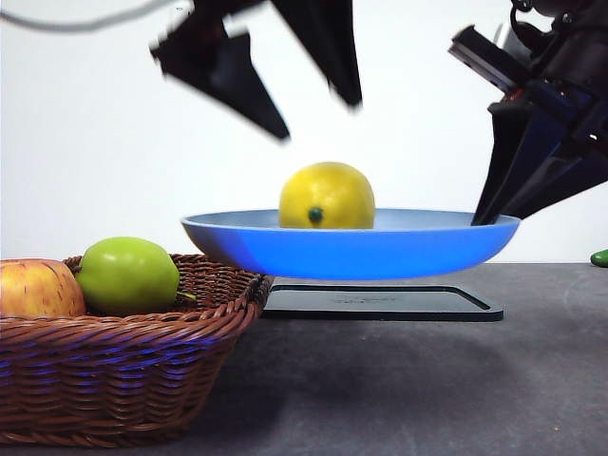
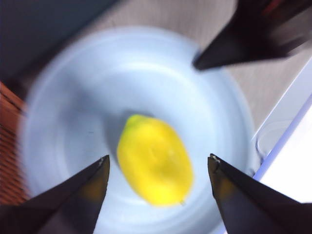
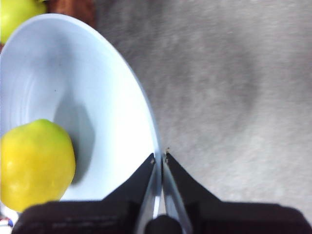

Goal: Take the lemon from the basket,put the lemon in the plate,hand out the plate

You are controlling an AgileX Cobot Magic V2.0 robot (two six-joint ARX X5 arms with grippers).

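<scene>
The yellow lemon (image 1: 326, 196) lies in the light blue plate (image 1: 418, 249), which is held in the air above the black tray. My right gripper (image 1: 486, 217) is shut on the plate's rim (image 3: 155, 146) at the right side; the lemon (image 3: 35, 163) shows in its wrist view. My left gripper (image 1: 318, 114) is open and empty, raised above the plate, with the lemon (image 2: 155, 165) below its jaws in the left wrist view over the plate (image 2: 73, 122). The wicker basket (image 1: 142, 370) stands at the front left.
A green apple (image 1: 128, 275) and a red-yellow apple (image 1: 36, 290) lie in the basket. A flat black tray (image 1: 399, 304) lies on the table under the plate. A small green thing (image 1: 599, 257) sits at the right edge.
</scene>
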